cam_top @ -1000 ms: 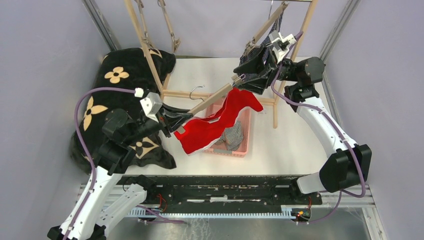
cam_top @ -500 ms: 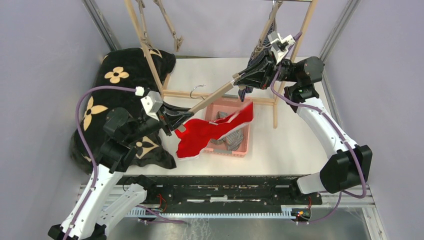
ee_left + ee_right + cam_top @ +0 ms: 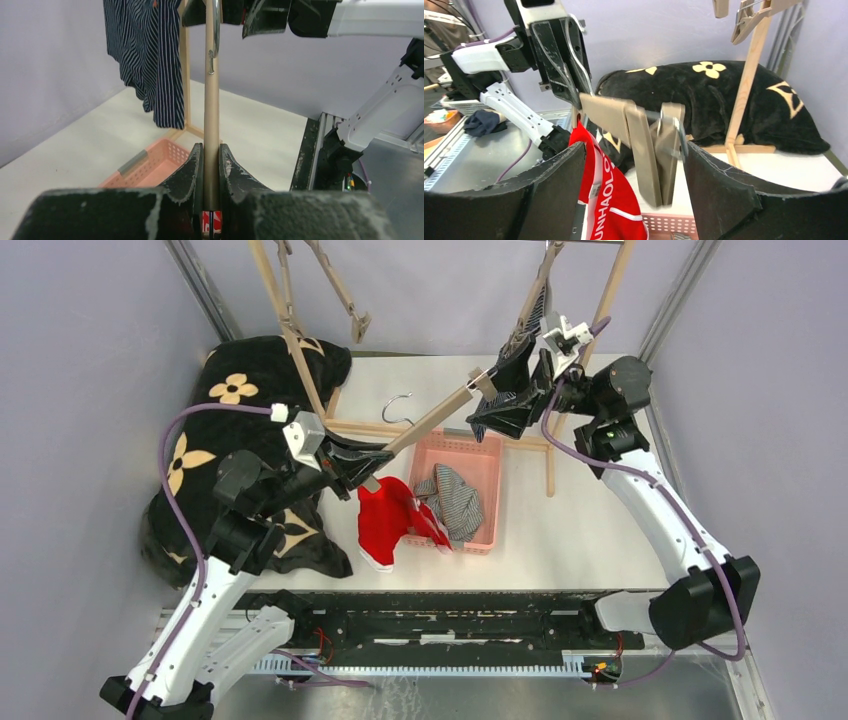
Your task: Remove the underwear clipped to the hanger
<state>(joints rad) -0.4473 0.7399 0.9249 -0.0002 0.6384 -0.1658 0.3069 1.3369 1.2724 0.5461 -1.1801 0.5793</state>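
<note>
- Left hand [image 3: 211, 155]: closed tight on the low end of the hanger [image 3: 212, 110], with a finger pressed to each side of the wooden bar.
- The hanger is tilted, rising from the left hand up towards the right hand. Its metal hook sits near the middle of the bar.
- Right hand [image 3: 635, 147]: open, fingers spread wide to either side of the clip [image 3: 659, 150] at the hanger's high end. Neither finger appears to touch the clip. No cloth in that clip.
- Red briefs [image 3: 383, 520]: hanging from the hanger's low end, just below the left hand. The attachment itself is hidden. The lower part hangs free above the bench [image 3: 590, 520] and the left rim of the pink basket [image 3: 478, 445].
- Grey-and-white striped briefs [image 3: 458, 498]: lying loose inside the pink basket, just beside the red briefs.
- Dark blue boxers [image 3: 145, 50]: hanging from the wooden rack [image 3: 186, 100] at the far side of the bench, behind the right hand and apart from the hanger.
- Black blanket [image 3: 724, 100] with tan flowers: heaped on the left side of the bench, beside the left arm.
</note>
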